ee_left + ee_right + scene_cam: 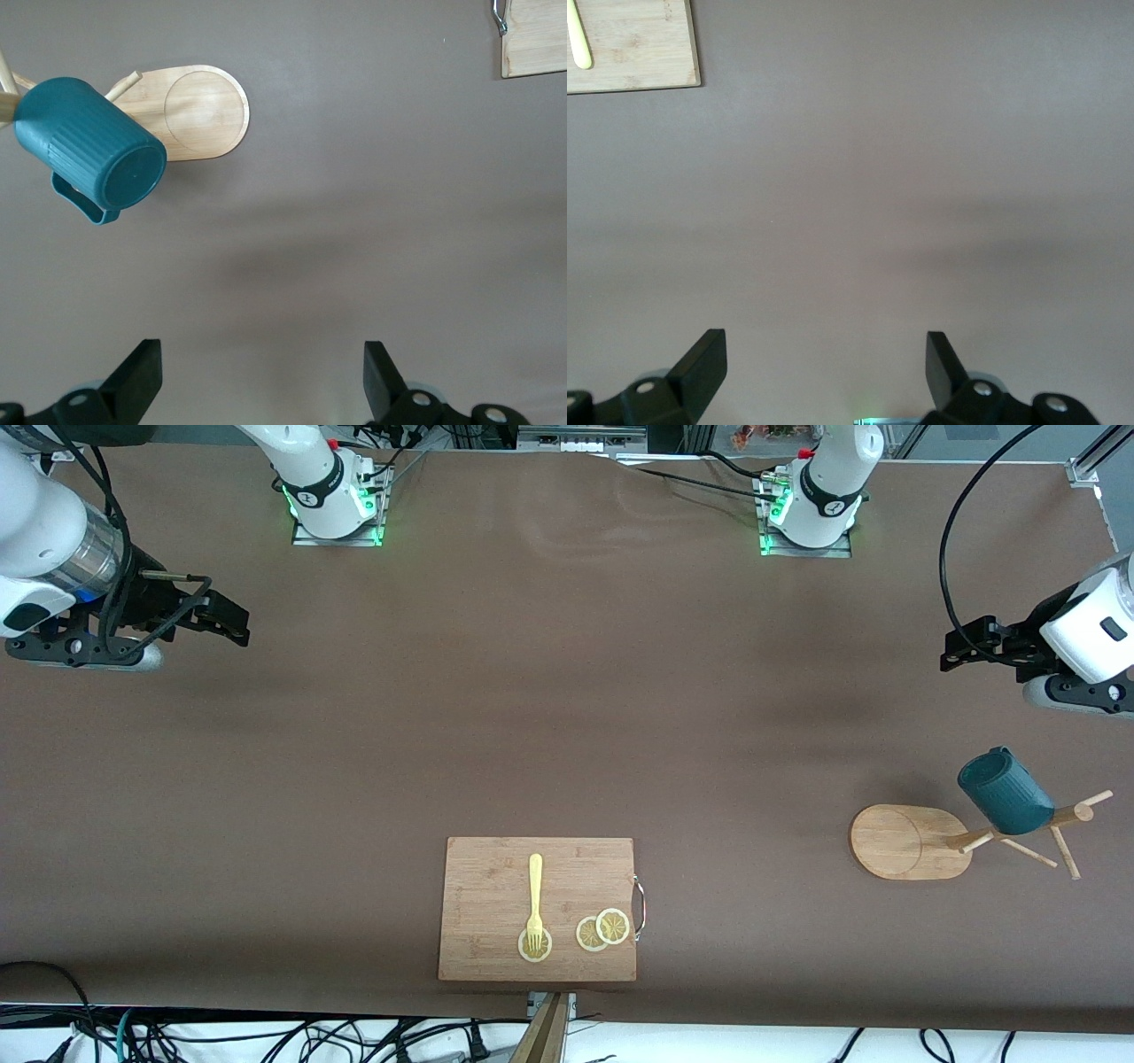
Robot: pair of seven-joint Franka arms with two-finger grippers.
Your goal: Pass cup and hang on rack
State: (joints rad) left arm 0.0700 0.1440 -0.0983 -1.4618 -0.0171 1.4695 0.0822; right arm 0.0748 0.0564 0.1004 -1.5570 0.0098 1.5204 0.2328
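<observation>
The dark teal ribbed cup (1004, 790) hangs tilted on a peg of the light wooden rack (908, 841), which stands at the left arm's end of the table. In the left wrist view the cup (89, 149) shows its flat bottom and its handle, over the rack's oval base (205, 111). My left gripper (959, 646) is raised over bare table at that same end, apart from the rack, open and holding nothing (263, 376). Over the right arm's end my right gripper (232, 622) hangs open and holds nothing (826, 372).
A rectangular wooden cutting board (483, 908) lies near the table's front edge in the middle, carrying a yellow fork (534, 899) and lemon slices (602, 930). Cables run along the front edge. The brown cloth (567, 691) covers the table.
</observation>
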